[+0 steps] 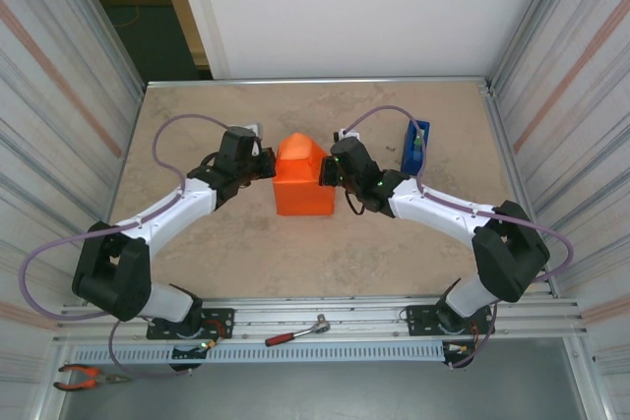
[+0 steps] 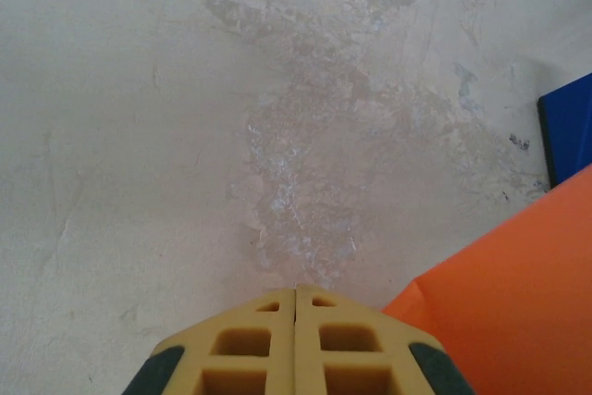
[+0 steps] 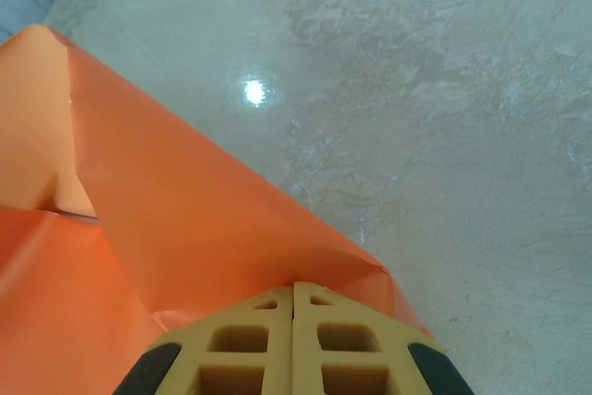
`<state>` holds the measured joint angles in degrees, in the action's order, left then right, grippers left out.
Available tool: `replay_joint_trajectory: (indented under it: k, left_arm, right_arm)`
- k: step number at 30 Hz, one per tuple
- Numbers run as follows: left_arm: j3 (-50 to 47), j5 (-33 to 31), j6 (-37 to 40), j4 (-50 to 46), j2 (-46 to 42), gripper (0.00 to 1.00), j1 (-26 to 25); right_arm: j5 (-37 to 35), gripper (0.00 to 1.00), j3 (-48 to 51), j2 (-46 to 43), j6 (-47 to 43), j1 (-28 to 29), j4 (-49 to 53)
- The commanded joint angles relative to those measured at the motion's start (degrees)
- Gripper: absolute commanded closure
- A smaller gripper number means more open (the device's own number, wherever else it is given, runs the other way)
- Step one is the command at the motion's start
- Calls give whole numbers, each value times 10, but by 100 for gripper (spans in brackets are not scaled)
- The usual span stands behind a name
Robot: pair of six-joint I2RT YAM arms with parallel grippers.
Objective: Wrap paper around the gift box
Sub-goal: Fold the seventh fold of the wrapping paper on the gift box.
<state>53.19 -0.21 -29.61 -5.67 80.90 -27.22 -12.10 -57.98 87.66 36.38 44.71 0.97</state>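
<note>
The orange paper (image 1: 303, 179) stands mid-table as a box-sized parcel with a pointed flap at its far end. The gift box is hidden inside it. My left gripper (image 1: 268, 166) is just left of the parcel. In the left wrist view the gripper (image 2: 295, 290) is shut over bare table with nothing between its yellow fingers, and the paper (image 2: 518, 293) lies to its right. My right gripper (image 1: 330, 169) is at the parcel's right side. In the right wrist view it (image 3: 294, 285) is shut, tips resting against a folded edge of the paper (image 3: 166, 210).
A blue tape dispenser (image 1: 415, 147) stands at the right rear of the table, and its edge (image 2: 566, 127) also shows in the left wrist view. A red-handled tool (image 1: 295, 333) lies on the front rail and pliers (image 1: 84, 377) at the lower left. Striped curtains close in both sides.
</note>
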Motion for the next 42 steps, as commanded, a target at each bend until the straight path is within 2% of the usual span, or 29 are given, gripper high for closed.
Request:
replay_joint_trajectory:
  k: [1,6,13,24,31,33,36,42]
  left_arm:
    - [16,-1,19,12,-17,98,-28]
    - [12,-32,32,3,-28,99,-46]
    - [31,-33,48,-5,-17,100,-52]
    - [33,-62,68,-10,-6,100,-97]
    - [42,-85,39,-35,8,100,-114]
    - [49,-89,22,-48,15,94,-116]
    - [55,-93,-11,-58,24,78,-119]
    - [45,-86,-48,-47,27,75,-122]
  right_arm:
    - [42,100,34,30,24,12,73]
    - [42,100,33,29,25,12,74]
    - [42,100,34,28,28,13,74]
    - [40,100,42,25,34,15,74]
    - [43,100,44,17,36,14,73]
    - [47,100,42,15,36,14,73]
    - [58,100,42,13,34,14,72]
    - [71,100,45,2,42,16,73]
